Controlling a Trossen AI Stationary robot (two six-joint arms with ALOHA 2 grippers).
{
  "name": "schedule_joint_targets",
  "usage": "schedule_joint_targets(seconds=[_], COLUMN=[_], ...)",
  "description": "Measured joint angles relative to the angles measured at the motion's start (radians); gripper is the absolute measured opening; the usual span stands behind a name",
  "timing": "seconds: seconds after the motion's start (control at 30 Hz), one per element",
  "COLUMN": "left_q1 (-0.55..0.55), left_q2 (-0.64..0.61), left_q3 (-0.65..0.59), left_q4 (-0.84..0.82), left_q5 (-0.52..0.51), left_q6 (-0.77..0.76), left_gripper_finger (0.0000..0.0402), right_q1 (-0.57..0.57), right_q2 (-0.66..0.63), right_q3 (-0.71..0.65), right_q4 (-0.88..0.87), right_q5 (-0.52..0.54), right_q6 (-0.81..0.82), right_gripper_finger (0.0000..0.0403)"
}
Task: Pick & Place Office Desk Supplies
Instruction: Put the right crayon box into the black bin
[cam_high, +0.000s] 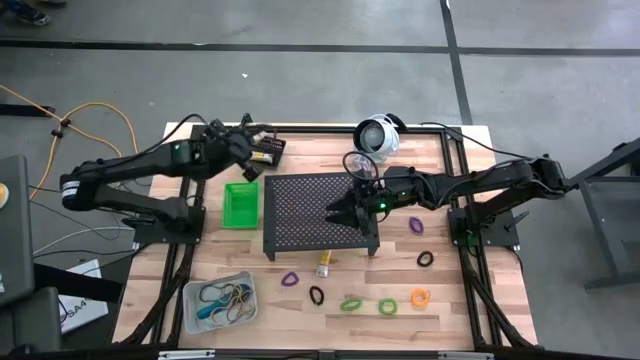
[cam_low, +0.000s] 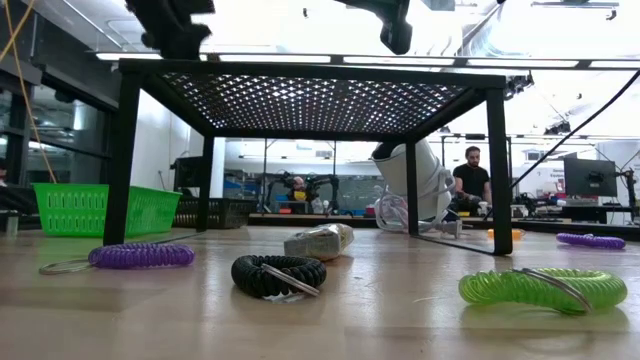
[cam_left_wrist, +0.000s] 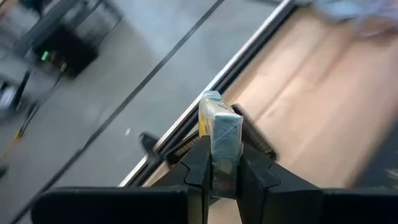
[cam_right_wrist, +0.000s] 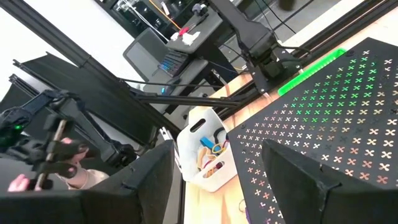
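My left gripper hovers over the table's far left corner, beside the black bin, shut on a small yellow tube in clear wrap. My right gripper stands open above the black perforated stand with nothing between its fingers. Another yellow tube lies on its side on the table by the stand's near edge. A green bin stands left of the stand. A clear bin with rubber bands sits near the front left. My left gripper pinches the yellow tube between its two fingers, on the tube's two flat sides near its rear end. The tube sticks out forward past the fingertips, along the fingers. It is lifted clear of the table.
Coiled loops lie along the table's near side: purple, black, green, green, orange. Right of the stand lie a purple loop and a black one. A round white device sits at the far edge.
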Motion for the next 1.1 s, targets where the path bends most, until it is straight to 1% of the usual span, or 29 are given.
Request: schedule_joint_targets(seconds=[0.23,0.33,0.43,0.57,0.73,0.8,0.87,1.03,1.1], left_q1=[0.169,0.227,0.285,0.355,0.441,0.473,0.505,0.566,0.589], left_q2=[0.140,0.209,0.268,0.330,0.353,0.352,0.352,0.352,0.352], left_q3=[0.000,0.000,0.000,0.000,0.000,-0.002,-0.002,-0.009,-0.018], left_q4=[0.000,0.000,0.001,0.001,0.012,0.040,0.048,0.066,0.076], left_q5=[0.002,0.037,0.114,0.247,0.439,0.500,0.547,0.610,0.651], left_q6=[-0.025,-0.025,-0.020,-0.011,0.018,0.034,0.040,0.033,0.031], left_gripper_finger=[0.0042,0.0042,0.0042,0.0042,0.0042,0.0042,0.0042,0.0042,0.0042], right_q1=[0.000,0.000,0.000,0.000,0.000,0.000,0.000,0.000,0.000], right_q2=[0.000,0.000,0.000,0.000,0.000,0.000,0.000,0.000,0.000], right_q3=[0.000,0.000,0.000,0.000,0.000,0.000,0.000,0.000,0.000], right_q4=[0.000,0.000,0.000,0.000,0.000,0.000,0.000,0.000,0.000], right_q5=[0.000,0.000,0.000,0.000,0.000,0.000,0.000,0.000,0.000], right_q6=[0.000,0.000,0.000,0.000,0.000,0.000,0.000,0.000,0.000], right_gripper_finger=[0.0231,0.0231,0.0231,0.0231,0.0231,0.0231,0.0231,0.0231,0.0231])
